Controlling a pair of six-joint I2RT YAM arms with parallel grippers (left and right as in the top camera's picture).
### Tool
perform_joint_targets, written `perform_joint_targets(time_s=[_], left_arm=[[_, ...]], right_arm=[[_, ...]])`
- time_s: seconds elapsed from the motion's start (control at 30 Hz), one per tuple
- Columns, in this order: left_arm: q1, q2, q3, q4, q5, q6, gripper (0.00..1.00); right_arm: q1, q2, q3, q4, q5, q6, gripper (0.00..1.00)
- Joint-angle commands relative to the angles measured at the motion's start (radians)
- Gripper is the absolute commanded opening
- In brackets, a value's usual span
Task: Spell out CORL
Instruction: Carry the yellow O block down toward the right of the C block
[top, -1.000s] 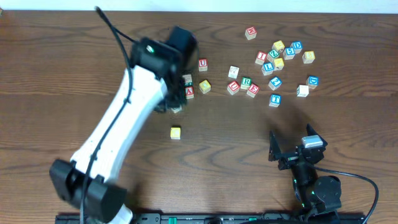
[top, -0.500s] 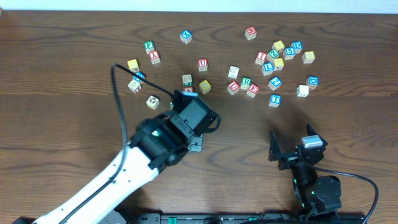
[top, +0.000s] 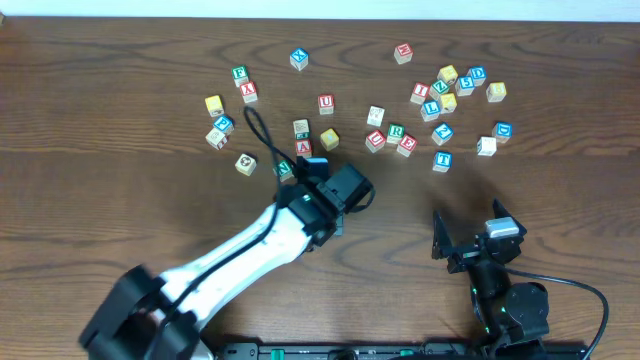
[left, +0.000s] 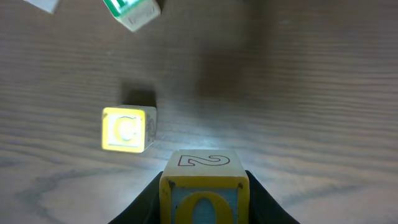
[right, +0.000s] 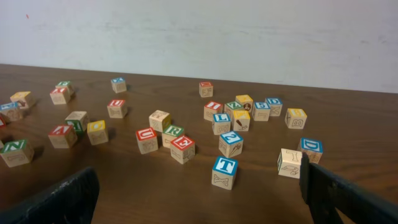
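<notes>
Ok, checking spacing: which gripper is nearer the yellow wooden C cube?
Left gripper: holding the yellow O cube just beside the yellow C cube; right gripper sits far away.

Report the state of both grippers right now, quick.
Left gripper: shut on the O cube.
Right gripper: open, fingers spread wide, holding nothing.

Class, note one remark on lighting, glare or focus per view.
Left wrist view: a bright light washes out the yellow C block; the green-lettered block at the top edge is blurred. Right wrist view: even light, T block sharp, gripper fingers dark and soft. Overhead view: table evenly lit.
</notes>
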Motion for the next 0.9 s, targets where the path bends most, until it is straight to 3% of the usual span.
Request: perform_joint_targets(time_s=[0.0, 0.87], left_arm=[[0.001, 0.064, -0.004, 0.018, -0.028, -0.045, 0.08], [0.123, 0.121, -0.005, 0.045, 0.149, 0.125, 0.08]], right_arm=[[-0.007, -0.005, -0.001, -0.005, -0.005, -0.007, 0.99], [-0.007, -0.005, -0.001, -0.005, -0.005, -0.007, 0.99]])
